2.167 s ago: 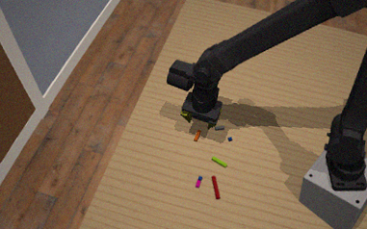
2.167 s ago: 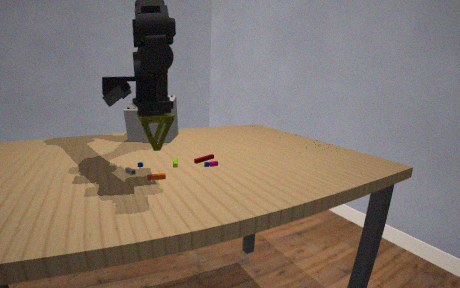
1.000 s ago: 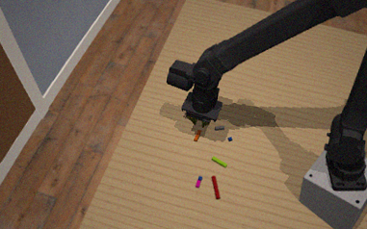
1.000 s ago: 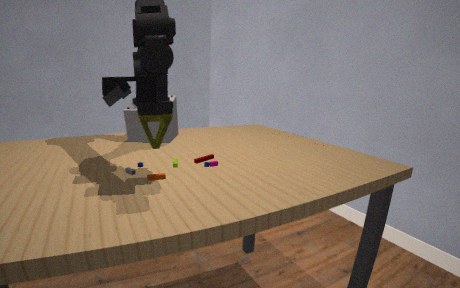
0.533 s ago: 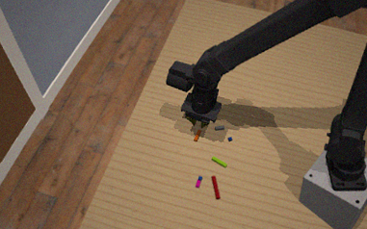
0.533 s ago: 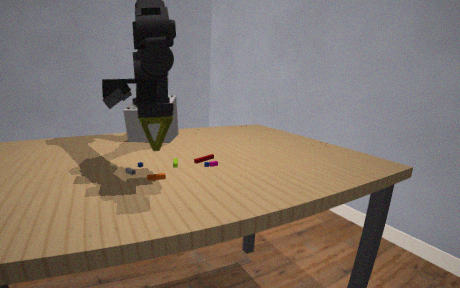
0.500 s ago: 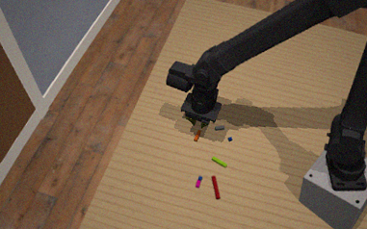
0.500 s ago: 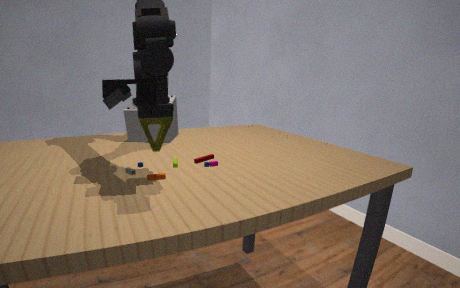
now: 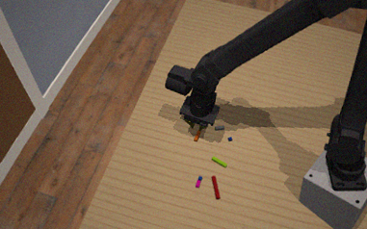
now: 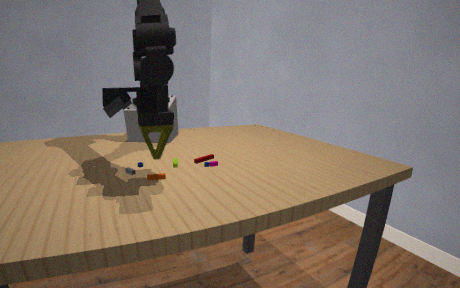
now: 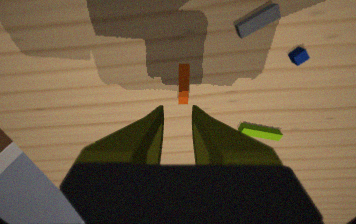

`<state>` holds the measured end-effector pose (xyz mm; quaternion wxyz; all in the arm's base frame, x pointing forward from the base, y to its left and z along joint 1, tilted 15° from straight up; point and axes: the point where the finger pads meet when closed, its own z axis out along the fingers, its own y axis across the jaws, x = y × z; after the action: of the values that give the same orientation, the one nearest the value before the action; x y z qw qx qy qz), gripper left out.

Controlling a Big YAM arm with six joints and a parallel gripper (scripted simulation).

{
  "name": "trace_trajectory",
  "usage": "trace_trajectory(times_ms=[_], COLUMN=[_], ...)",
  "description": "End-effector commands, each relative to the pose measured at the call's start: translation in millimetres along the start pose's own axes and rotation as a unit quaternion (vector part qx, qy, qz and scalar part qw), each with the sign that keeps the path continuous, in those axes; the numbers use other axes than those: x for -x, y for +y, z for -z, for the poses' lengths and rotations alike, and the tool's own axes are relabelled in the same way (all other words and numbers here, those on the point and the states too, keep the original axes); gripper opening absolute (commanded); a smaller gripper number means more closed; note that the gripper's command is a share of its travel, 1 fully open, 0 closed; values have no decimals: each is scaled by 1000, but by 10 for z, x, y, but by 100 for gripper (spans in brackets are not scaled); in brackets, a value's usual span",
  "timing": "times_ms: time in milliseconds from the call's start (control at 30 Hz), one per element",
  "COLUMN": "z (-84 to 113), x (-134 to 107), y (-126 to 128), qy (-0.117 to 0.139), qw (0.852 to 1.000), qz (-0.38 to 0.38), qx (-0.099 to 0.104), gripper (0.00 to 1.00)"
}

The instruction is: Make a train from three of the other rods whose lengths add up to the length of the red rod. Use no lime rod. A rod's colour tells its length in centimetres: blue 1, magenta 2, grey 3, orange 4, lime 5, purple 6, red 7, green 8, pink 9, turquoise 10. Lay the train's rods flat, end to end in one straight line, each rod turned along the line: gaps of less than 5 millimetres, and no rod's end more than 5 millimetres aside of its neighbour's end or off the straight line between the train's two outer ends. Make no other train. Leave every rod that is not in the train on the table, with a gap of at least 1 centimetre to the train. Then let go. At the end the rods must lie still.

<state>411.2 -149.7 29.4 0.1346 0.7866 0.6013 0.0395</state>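
My gripper (image 9: 193, 125) (image 10: 157, 158) (image 11: 177, 112) is open by a narrow gap and empty, above the table near the orange rod (image 9: 197, 137) (image 10: 156, 176) (image 11: 184, 80). The grey rod (image 9: 220, 128) (image 10: 130, 171) (image 11: 258, 21) lies beside it at an angle. One blue rod (image 9: 230, 139) (image 10: 140, 164) (image 11: 299, 56) lies alone. The other blue rod (image 9: 200, 178) (image 10: 206, 164) lies end to end with the magenta rod (image 9: 198, 183) (image 10: 214, 163), touching or nearly so. The red rod (image 9: 216, 188) (image 10: 204, 158) lies beside that pair; these three are outside the wrist view.
The lime rod (image 9: 219, 162) (image 10: 175, 162) (image 11: 261, 133) lies between the lone blue rod and the red rod. The arm's grey base block (image 9: 323, 197) stands on the table to the right in the top view. The arm's shadow falls over the orange and grey rods.
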Motion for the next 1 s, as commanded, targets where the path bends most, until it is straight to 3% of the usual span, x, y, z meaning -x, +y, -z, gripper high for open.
trace_trajectory(times_ms=[0,967], z=[-116,-355], x=[61,61], y=[-42,-62], qy=[-2,-2], qw=[1000,1000], qz=[-2,-2], qx=[-5,-7], gripper=[24,24])
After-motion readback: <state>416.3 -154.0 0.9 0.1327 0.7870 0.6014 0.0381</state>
